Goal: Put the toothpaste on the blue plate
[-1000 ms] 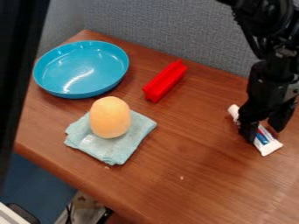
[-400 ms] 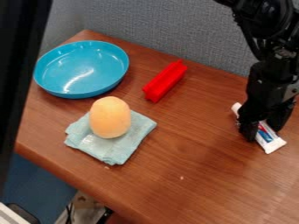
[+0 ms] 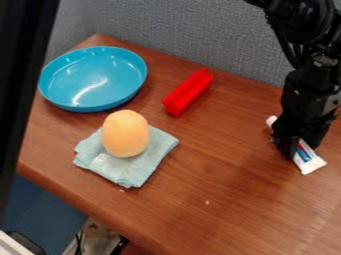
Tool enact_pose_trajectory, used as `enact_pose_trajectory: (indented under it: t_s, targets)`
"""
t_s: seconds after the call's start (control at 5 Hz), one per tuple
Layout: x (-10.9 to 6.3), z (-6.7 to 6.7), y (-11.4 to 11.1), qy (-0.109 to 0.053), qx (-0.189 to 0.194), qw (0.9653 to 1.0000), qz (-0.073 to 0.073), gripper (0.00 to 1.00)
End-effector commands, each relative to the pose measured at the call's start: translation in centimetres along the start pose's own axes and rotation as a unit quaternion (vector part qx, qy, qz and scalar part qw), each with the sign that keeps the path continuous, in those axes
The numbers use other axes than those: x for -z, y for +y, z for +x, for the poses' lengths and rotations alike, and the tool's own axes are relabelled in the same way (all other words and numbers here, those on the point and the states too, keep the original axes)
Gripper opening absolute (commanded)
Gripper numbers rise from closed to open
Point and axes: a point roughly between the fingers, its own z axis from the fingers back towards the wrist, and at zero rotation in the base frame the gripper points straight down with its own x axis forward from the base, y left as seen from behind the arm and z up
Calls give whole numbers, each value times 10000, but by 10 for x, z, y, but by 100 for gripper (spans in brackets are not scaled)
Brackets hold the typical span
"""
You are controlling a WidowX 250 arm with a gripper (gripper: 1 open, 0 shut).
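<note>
The toothpaste (image 3: 309, 157), a small white tube with red and blue print, lies flat on the wooden table at the far right. My gripper (image 3: 296, 145) points straight down over it, with both black fingers closed against the tube's sides, so its middle is hidden. The tube still rests on the table. The blue plate (image 3: 91, 80), a glossy round turquoise dish, sits empty at the far left back corner, well apart from the gripper.
A red rectangular block (image 3: 188, 92) lies at an angle between plate and gripper. An orange egg-shaped object (image 3: 127, 132) rests on a pale teal cloth (image 3: 100, 159) near the front edge. The table's back edge runs close behind the toothpaste.
The fingers, spread wide over the tube a second ago, have closed in on the toothpaste. The hand has stayed in place, and the tube has not left the table.
</note>
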Motion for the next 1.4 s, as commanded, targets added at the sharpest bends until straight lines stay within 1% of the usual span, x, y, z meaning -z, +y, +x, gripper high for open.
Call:
enact_pose_trajectory:
  t_s: [0.0,0.2,0.4,0.6,1.2]
  targets:
    - [-16,3,-4,-140,20,9997,-185,100]
    - [-15,4,-4,-175,14,9997,-195,0]
    - [-17,5,-3,-209,-6,9996,-200,100]
    - [-15,5,-3,-226,24,9995,-214,0]
    - [-19,8,2,-252,183,9992,-234,0]
